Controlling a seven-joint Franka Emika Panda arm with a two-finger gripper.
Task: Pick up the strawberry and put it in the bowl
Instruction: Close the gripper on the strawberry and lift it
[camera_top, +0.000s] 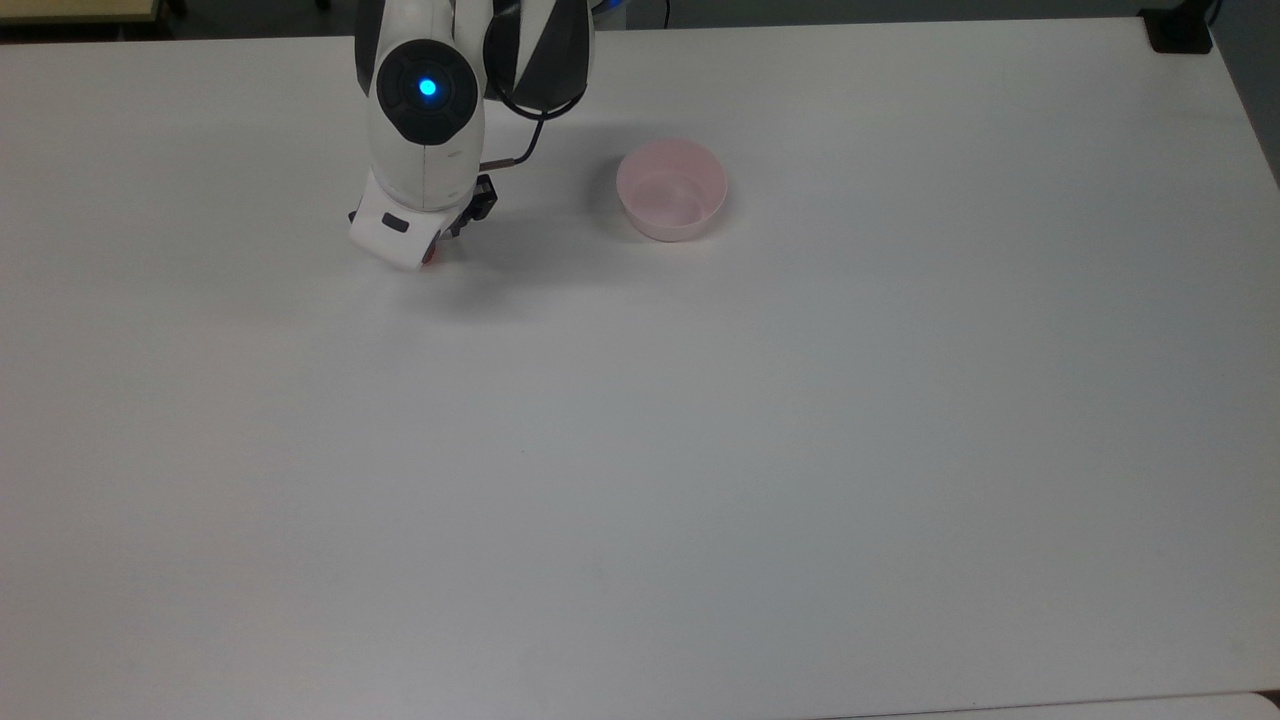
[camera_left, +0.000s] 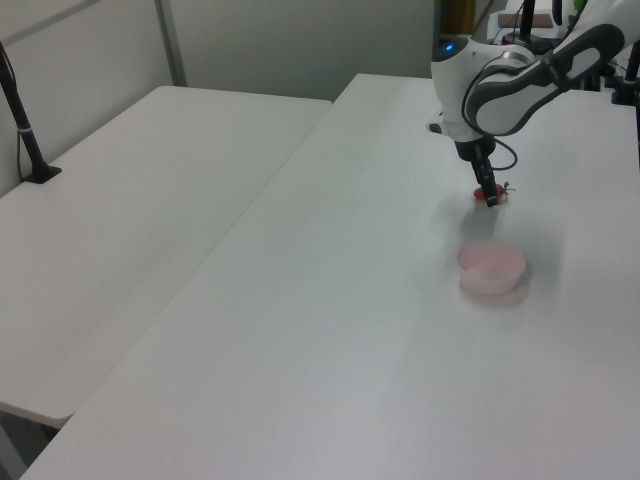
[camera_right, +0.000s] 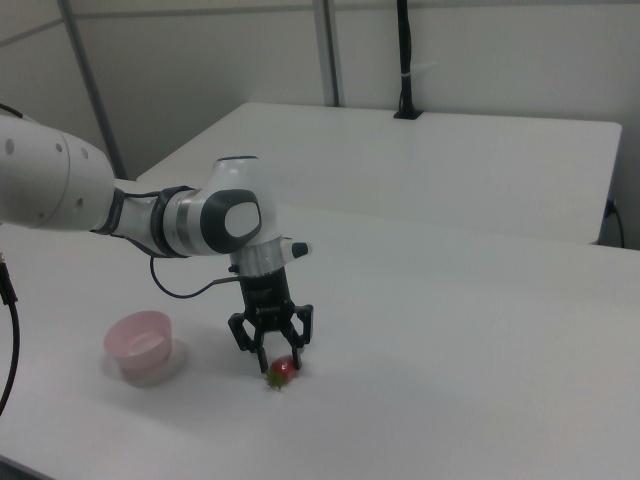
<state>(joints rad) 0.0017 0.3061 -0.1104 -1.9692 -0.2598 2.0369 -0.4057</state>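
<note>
The red strawberry (camera_right: 283, 372) lies on the white table (camera_top: 700, 450), its green cap toward the camera in the right view. My gripper (camera_right: 277, 358) is down at the table with its black fingers (camera_right: 258, 352) spread on either side of the strawberry, open. In the top view the white hand covers the fruit except for a sliver of red strawberry (camera_top: 430, 258). In the left view the gripper (camera_left: 489, 196) sits right at the strawberry (camera_left: 495, 199). The pale pink bowl (camera_top: 670, 226) stands empty, to the top view's right of the gripper.
A second white table (camera_left: 150, 200) adjoins on the left view's left, with a black post (camera_left: 25, 130) on it. A black cable (camera_top: 525, 110) loops off the wrist. A dark block (camera_top: 1180, 35) sits at the top view's far right corner.
</note>
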